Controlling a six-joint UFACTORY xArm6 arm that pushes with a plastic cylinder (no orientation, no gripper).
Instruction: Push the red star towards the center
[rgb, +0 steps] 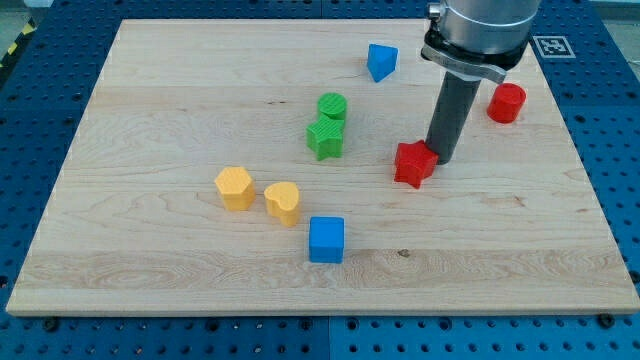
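The red star (414, 163) lies on the wooden board (150, 120), right of the board's middle. My tip (441, 158) is down at the star's right edge, touching it or nearly so. The dark rod rises from there to the arm's grey end at the view's top right.
A red cylinder (506, 103) stands right of the rod. A blue block (381, 61) is at the top. A green cylinder (332, 106) and green star (325, 137) sit left of the red star. A yellow hexagon (235, 188), yellow block (283, 202) and blue cube (326, 239) lie lower left.
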